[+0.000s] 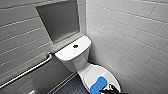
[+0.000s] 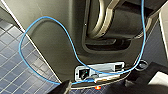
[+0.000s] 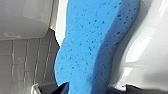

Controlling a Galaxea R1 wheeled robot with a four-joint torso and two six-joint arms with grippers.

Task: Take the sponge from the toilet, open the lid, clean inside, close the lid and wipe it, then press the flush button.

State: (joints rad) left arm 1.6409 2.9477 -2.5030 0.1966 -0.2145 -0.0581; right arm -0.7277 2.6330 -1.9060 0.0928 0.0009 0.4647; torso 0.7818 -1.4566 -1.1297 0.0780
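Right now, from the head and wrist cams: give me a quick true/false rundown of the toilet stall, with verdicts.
1. The small bright blue oblong sponge lies on the smooth white oval lid. True.
2. That lid is raised. False: it is shut flat.
3. The small dark round flush button sits in the flat white tank top. True.
4. The long metal grab bar is on the wall at the head view's right. False: it is on the left-hand wall.
5. The floor is white. False: it has dark blue tiles.

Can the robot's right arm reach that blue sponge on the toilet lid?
Probably yes: the right gripper is close beside the sponge on the closed lid, with nothing between them.
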